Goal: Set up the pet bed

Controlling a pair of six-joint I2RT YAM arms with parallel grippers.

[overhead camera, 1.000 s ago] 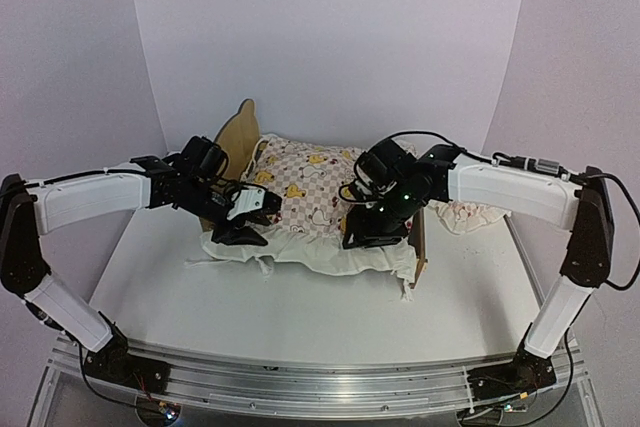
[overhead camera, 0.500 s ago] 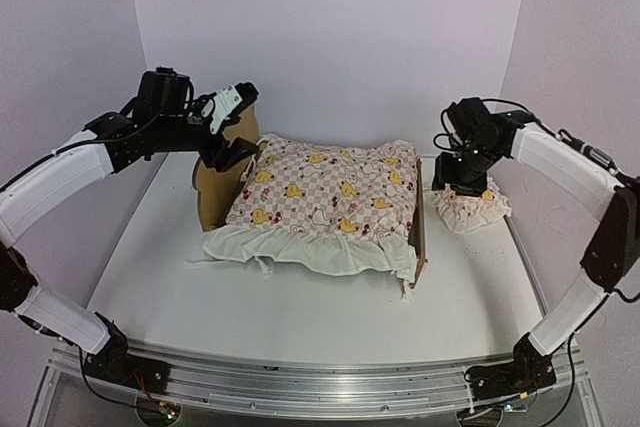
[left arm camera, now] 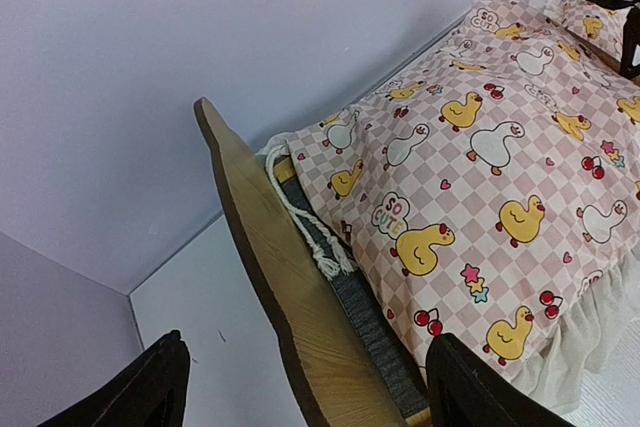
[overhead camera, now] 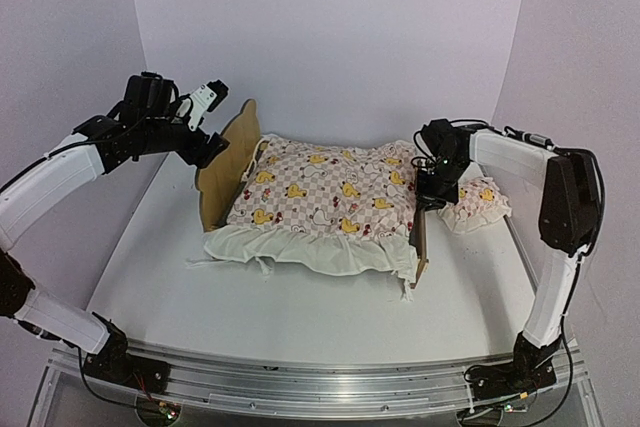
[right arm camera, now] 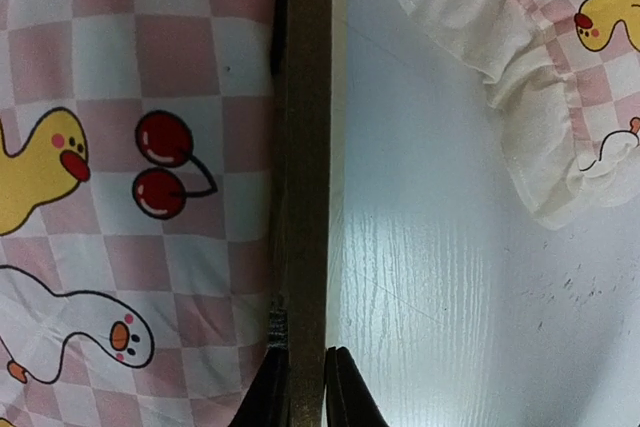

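Light-wood pet bed (overhead camera: 224,165) carries ruffled checked quilt (overhead camera: 320,195).

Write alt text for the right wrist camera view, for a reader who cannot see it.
The right gripper pinches the wooden end board of the pet bed, which runs straight up the picture. Left of the board lies a pink checked quilt with ducks and cherries; to the right, a matching ruffled pillow on the white table.
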